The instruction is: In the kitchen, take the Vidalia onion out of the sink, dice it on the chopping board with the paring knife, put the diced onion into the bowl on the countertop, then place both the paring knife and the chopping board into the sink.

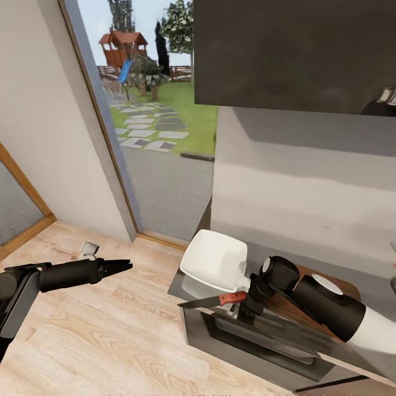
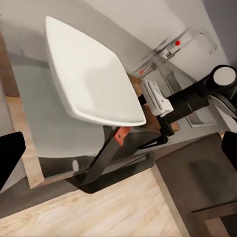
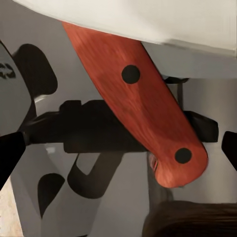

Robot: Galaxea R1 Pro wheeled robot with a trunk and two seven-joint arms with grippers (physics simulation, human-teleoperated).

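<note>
right gripper [image 1: 242, 311] at paring knife [image 1: 212, 300], grip unclear; bowl [image 1: 214, 260] on countertop [image 1: 179, 284]; wood floor [image 1: 104, 335]; left gripper [image 1: 124, 267] open.

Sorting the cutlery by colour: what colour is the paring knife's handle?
Red-orange with two dark rivets on the paring knife; clearest in the right wrist view.

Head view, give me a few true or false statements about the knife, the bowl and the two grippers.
1. The knife lies at the countertop edge with its blade sticking out over the floor. True.
2. The bowl holds diced onion. False: it looks empty.
3. The left gripper is at the knife. False: it hangs over the wooden floor, away from the counter.
4. The right gripper is beside the knife's handle end. True.
5. The bowl is black. False: it is white.
</note>
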